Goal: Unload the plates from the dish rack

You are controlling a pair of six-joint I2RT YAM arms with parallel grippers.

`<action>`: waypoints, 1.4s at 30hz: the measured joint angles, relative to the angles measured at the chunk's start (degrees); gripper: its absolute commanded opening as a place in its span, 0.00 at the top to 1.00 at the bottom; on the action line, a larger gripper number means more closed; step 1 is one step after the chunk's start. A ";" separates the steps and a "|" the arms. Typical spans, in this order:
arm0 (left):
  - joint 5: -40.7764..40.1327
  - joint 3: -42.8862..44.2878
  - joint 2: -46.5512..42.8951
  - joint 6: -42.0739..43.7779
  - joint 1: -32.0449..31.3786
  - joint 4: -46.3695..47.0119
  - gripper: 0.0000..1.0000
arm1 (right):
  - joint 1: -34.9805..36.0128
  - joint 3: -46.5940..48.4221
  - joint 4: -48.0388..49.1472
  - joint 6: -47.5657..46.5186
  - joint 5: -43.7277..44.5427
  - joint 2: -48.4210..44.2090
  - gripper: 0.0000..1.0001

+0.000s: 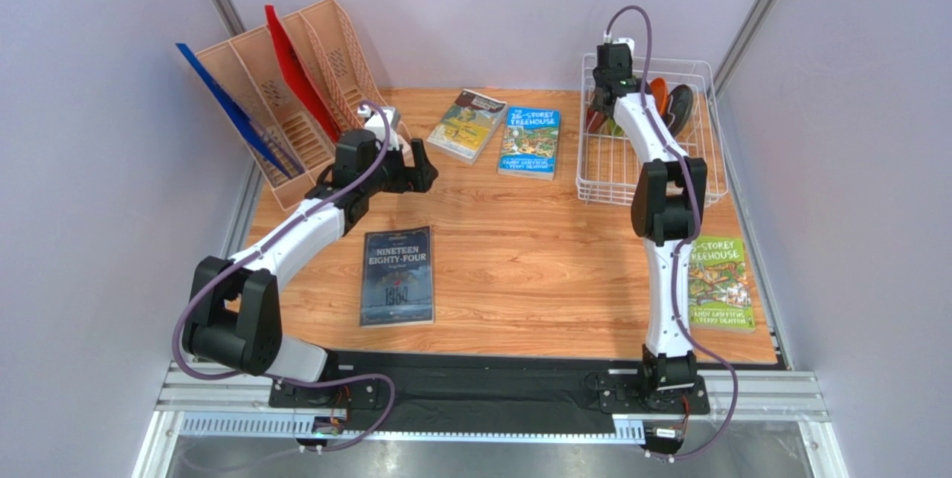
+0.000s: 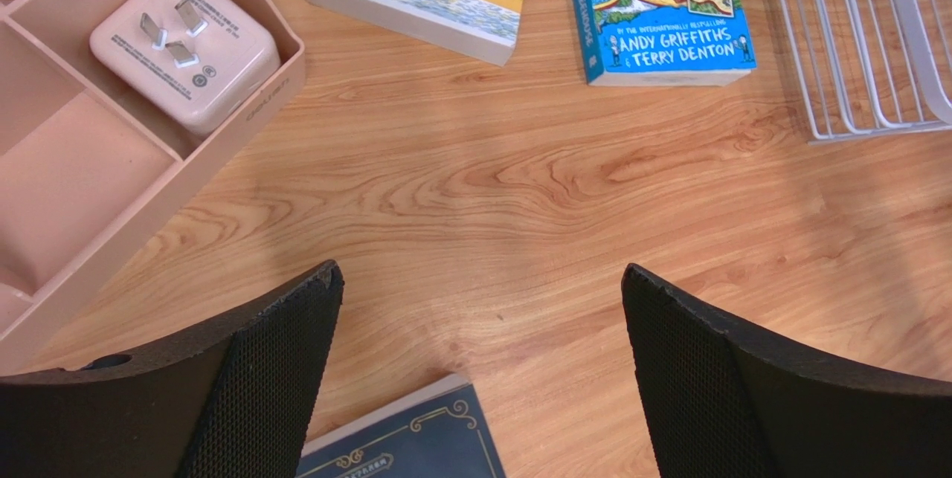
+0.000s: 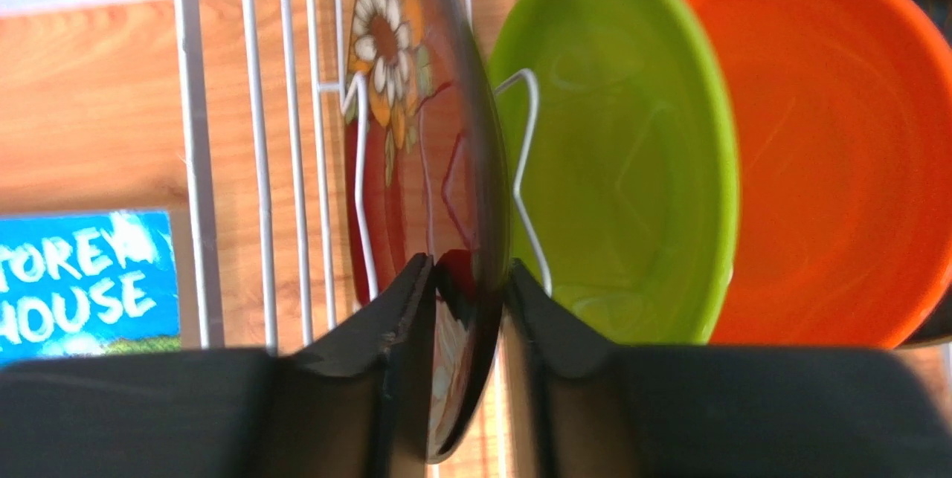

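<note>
Three cams: one fixed overhead, two wrist-mounted.
Top cam sits high behind the arm bases [image 1: 659, 383], facing forward and down, far enough to take in the whole surface [image 1: 525, 266]. Left wrist cam looks steeply down at the surface from close, with the left tool [image 2: 481, 277] framing the bottom edge. Right wrist cam is nearest, right at the dish rack [image 3: 190, 110], facing the dark red plate [image 3: 391, 54] edge-on past the right tool [image 3: 469, 266]. All three share the blue book [image 2: 659, 10] and rack wire.

Wooden table [image 1: 525, 266], white dish rack [image 1: 609, 174] at back right, peach file organizer [image 1: 279, 99] back left, four books [image 1: 398, 275] lying flat.
</note>
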 measured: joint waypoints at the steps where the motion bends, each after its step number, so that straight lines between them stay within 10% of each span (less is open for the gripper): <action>1: -0.07 0.00 0.04 0.00 0.00 0.02 0.00 | -0.02 0.31 0.07 0.22 0.00 0.07 0.94; 17: -3.06 -0.02 -0.31 0.37 -0.15 -0.28 0.00 | 7.54 -8.66 11.15 -9.49 20.83 -3.78 1.00; 28: -2.69 -0.04 -5.55 0.31 -0.81 -1.20 0.00 | 8.15 -18.56 10.38 -7.13 22.88 -25.44 1.00; 42: 22.47 -1.16 2.43 -16.52 -0.87 17.00 0.04 | 8.52 -60.74 10.93 18.21 -22.58 -66.45 1.00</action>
